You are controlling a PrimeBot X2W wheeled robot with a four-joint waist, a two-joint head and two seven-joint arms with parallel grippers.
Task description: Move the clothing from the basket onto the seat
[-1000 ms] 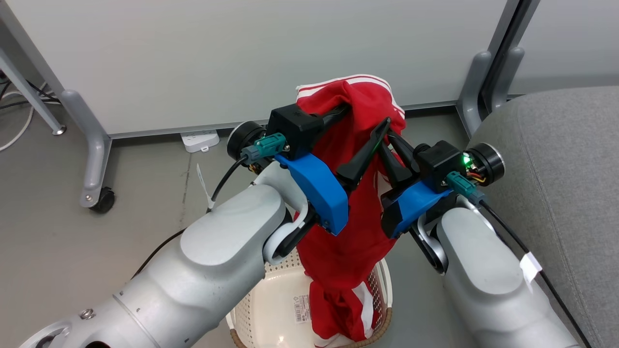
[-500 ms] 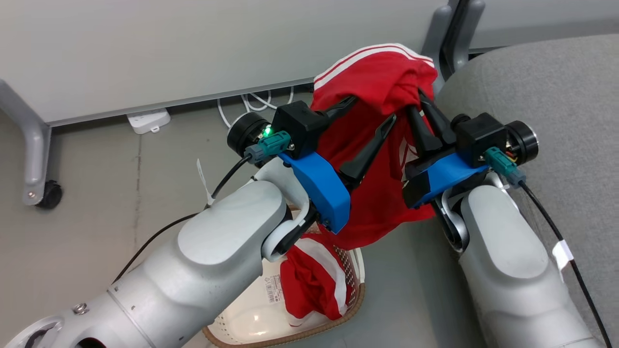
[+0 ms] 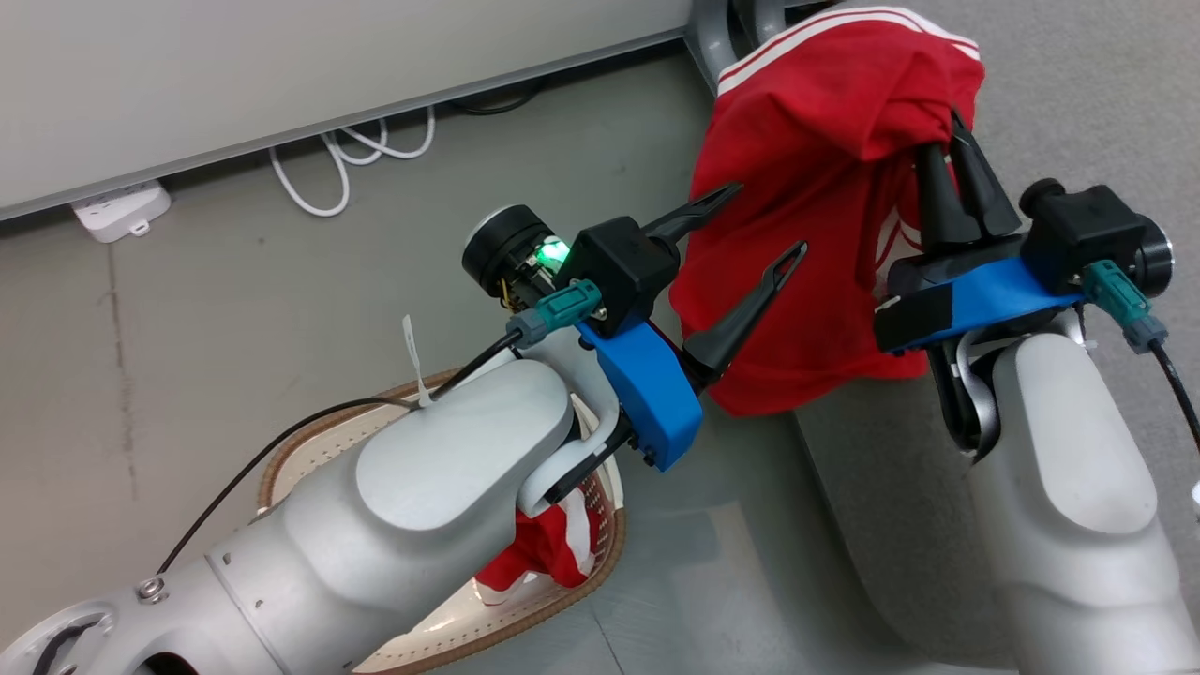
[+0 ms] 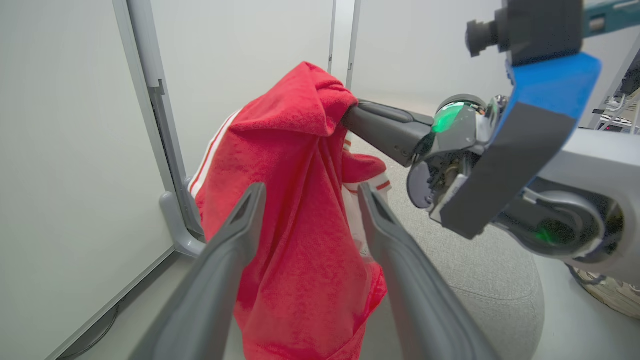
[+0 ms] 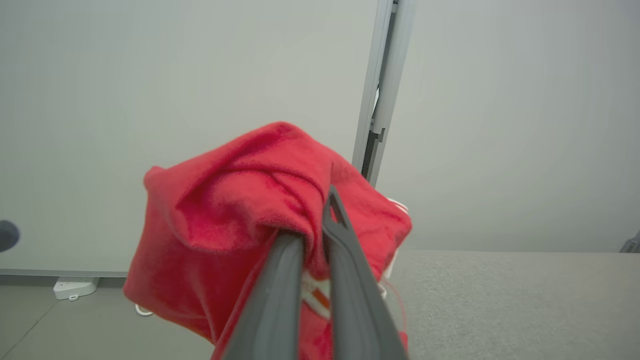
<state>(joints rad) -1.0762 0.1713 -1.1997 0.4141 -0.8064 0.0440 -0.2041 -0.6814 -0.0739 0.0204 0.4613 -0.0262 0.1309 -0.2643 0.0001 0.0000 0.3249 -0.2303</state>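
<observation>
A red garment with white stripes (image 3: pixel 825 169) hangs from my right gripper (image 3: pixel 945 141), which is shut on a bunched fold near its top. It dangles over the left edge of the grey seat (image 3: pixel 1078 66). My left gripper (image 3: pixel 761 227) stands open just left of the cloth, its fingers spread in front of it (image 4: pixel 310 192) with nothing clamped. The right wrist view shows the pinched fold (image 5: pixel 315 225). More red and white clothing (image 3: pixel 539 562) lies in the cream basket (image 3: pixel 281 464), mostly hidden under my left forearm.
A white partition wall runs along the back with a grey foot (image 3: pixel 717 37) beside the seat. A white power strip (image 3: pixel 122 206) and looped white cables (image 3: pixel 347 169) lie on the grey floor by the wall. The seat's surface (image 5: pixel 500 300) stretches to the right.
The head view has swung to the right. My right gripper has carried the red garment rightward to the seat's edge. The left gripper stays open, and the cloth now sits beyond its fingers.
</observation>
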